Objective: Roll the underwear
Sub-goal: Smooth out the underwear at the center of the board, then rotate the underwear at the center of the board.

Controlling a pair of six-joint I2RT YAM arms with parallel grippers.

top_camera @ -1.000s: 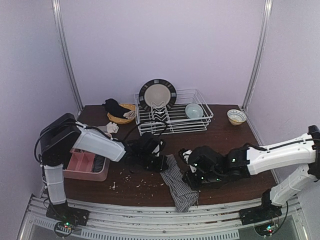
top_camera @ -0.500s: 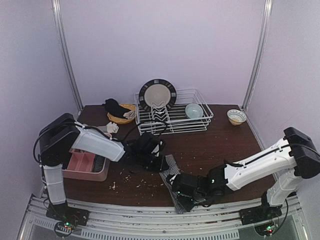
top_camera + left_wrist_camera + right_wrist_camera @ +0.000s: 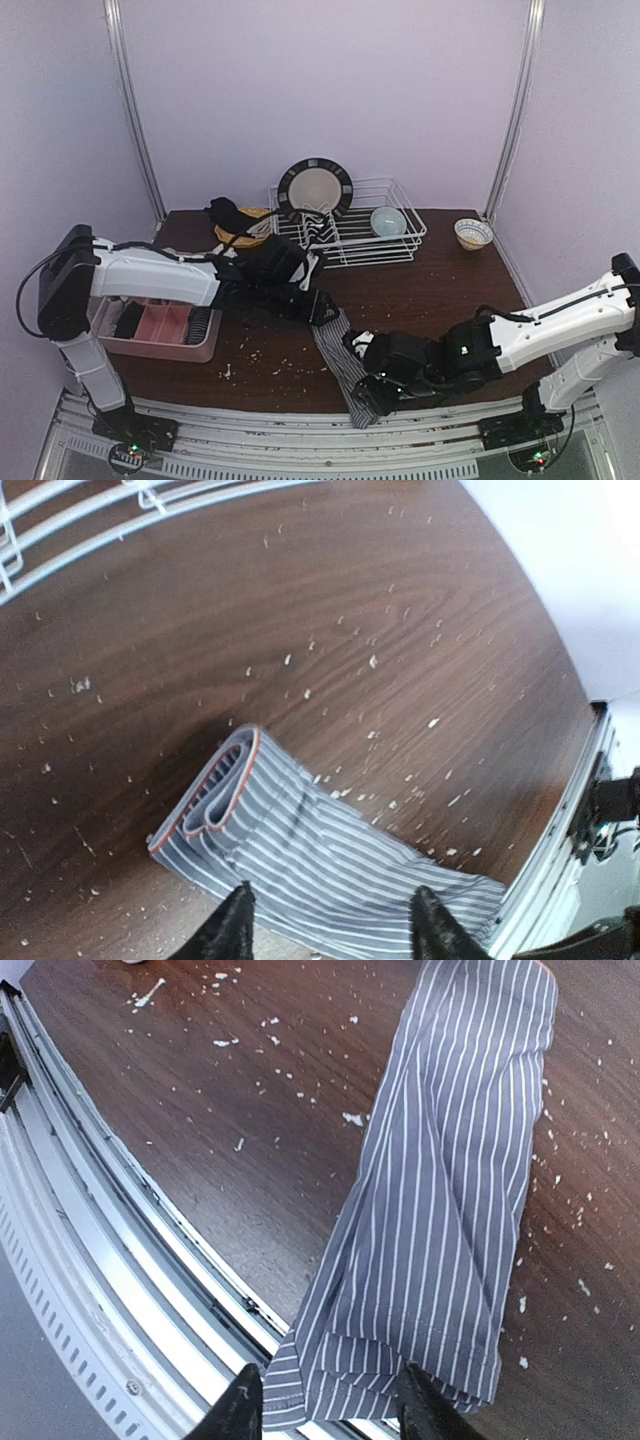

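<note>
Both end effectors are hovering over the cloth with fingers spread wide and nothing between them: the left end effector [image 3: 330, 925] is hanging above the far, doubled-over end, and the right end effector [image 3: 330, 1400] is hanging above the near hem. The underwear [image 3: 343, 362], grey striped boxers folded into a long narrow strip, is lying flat on the bench [image 3: 440, 285] between the two arms. Its far end is showing an orange-trimmed fold, and its near end is lapping over the bench's front edge onto the metal rail [image 3: 120, 1260]. It is looking thin, light and limp, so it will probably be sagging and bunching rather than keeping a shape, and sliding on the smooth wood when pushed. Pinching one short end through all its layers, near the corners, is seeming the soundest hold. Crumbs [image 3: 372, 661] are lying scattered around the strip. Farther back, a wire dish rack [image 3: 345, 240] is carrying a plate [image 3: 315, 188] and a bowl [image 3: 388, 220], and a pink tray [image 3: 165, 350] is sitting at the left.
</note>
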